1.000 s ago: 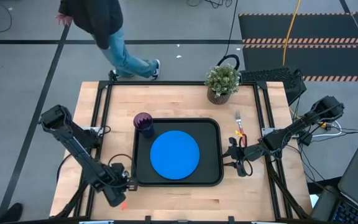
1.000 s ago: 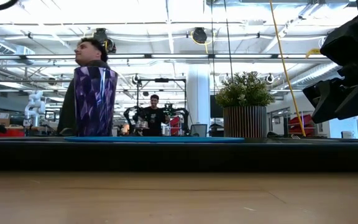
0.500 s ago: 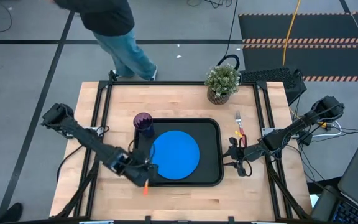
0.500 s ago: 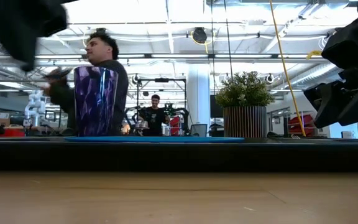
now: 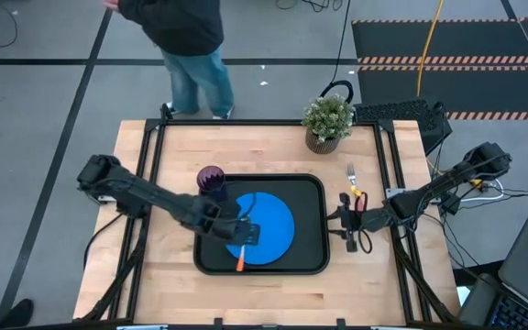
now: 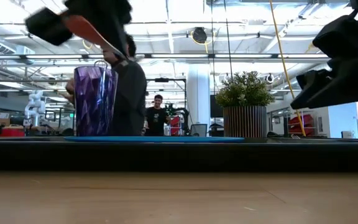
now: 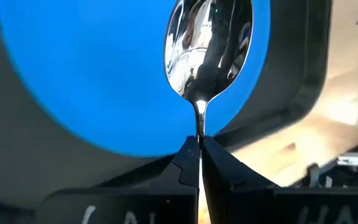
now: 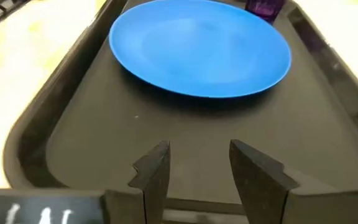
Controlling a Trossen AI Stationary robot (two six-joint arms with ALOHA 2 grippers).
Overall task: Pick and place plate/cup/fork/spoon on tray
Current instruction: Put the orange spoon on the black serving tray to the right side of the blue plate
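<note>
The blue plate (image 5: 275,218) lies in the black tray (image 5: 317,264). The purple cup (image 5: 212,181) stands in the tray's far left corner. My left gripper (image 5: 246,233) hovers over the plate's near left part, shut on the orange-handled spoon (image 5: 240,262). The red-handled fork (image 5: 353,184) lies flat on the table, right of the tray. My right gripper (image 5: 345,225) is open and empty beside the tray's right rim, near the fork's handle end. It faces the plate (image 8: 197,56) in the right wrist view. My left gripper pinches the spoon's thin metal neck (image 7: 199,132), just behind the bowl (image 7: 209,43), between its two fingers. The bowl sticks out ahead of the fingertips over the plate. The orange handle (image 5: 240,262) juts toward the table's near edge. The spoon is lifted clear of the tray.
A potted green plant (image 5: 327,121) stands at the table's far edge, right of centre. A person (image 5: 186,46) walks on the floor beyond the far edge. Bare wood shows left of the tray and along the near edge (image 5: 264,298).
My left gripper has carried the spoon from the table's near left corner toward the right and far side, over the tray's rim to above the plate. My right gripper has shifted a little toward the far edge, nearer the fork's handle. The person has walked rightward.
</note>
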